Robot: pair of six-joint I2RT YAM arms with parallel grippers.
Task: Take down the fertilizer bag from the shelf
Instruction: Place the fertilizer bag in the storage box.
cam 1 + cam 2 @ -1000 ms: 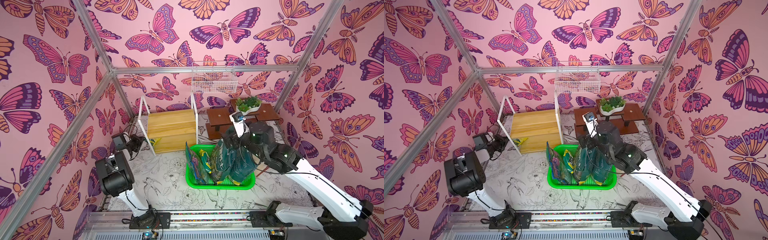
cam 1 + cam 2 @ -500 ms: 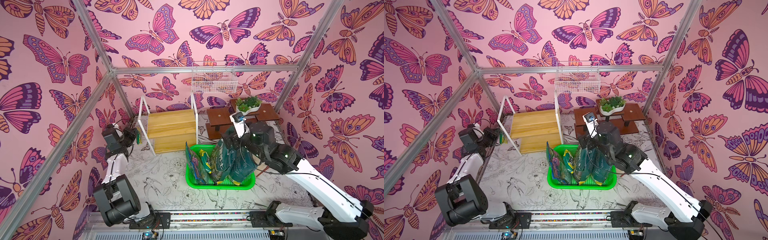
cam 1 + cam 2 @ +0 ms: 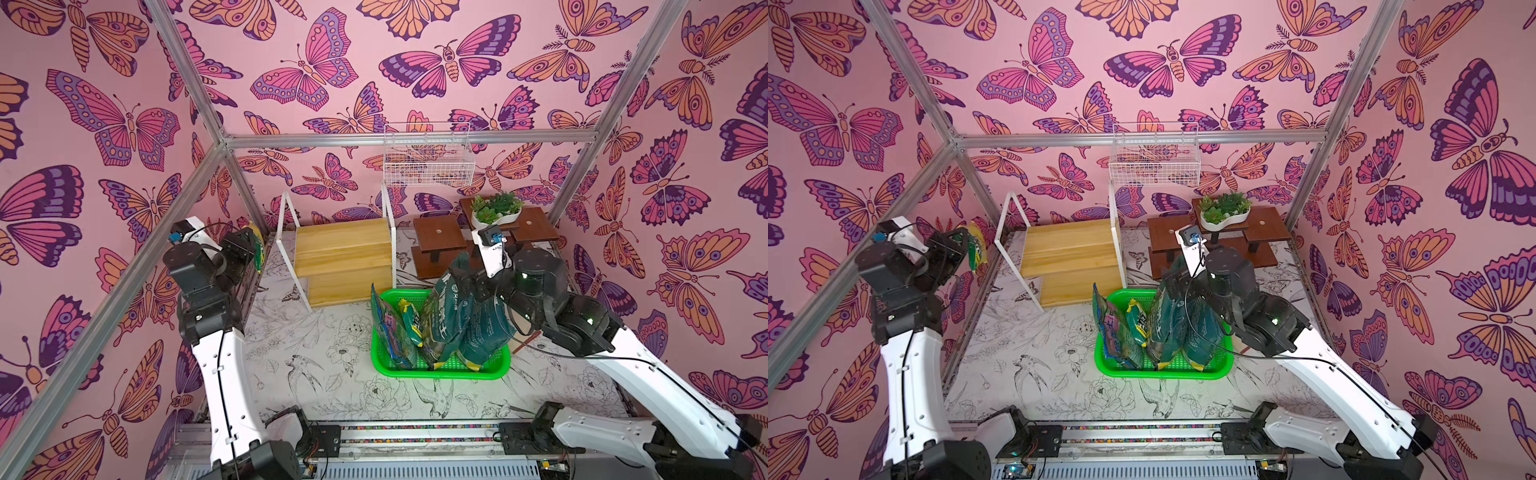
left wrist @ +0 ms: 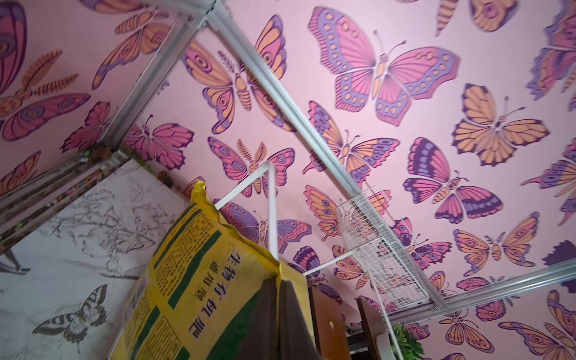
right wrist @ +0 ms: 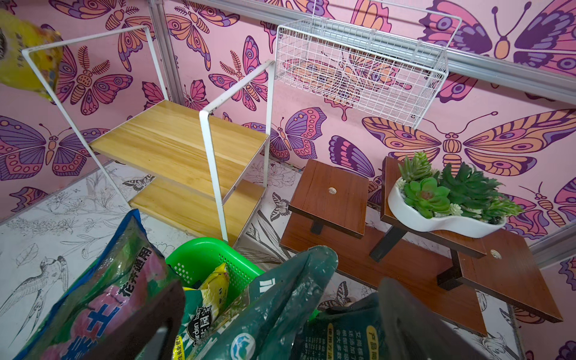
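So the fertilizer bag [image 4: 193,280] is off the shelf [image 3: 340,245]. Both boards are bare, and the yellow bag hangs in the air just left of the shelf's white frame. The left tool [image 4: 280,311] has it pinched by one edge, jaws narrow on it. Its long side hangs roughly up and down, across the fingers, though I can't call the exact tilt. What matters next imo: bare worktop [image 3: 311,353] lies below it, and the green basket [image 3: 436,374] sits to the right and nearer. The left arm has it, so it's that arm's move. The right tool [image 5: 277,330] is spread wide over the basket's bags, holding nothing I can see.
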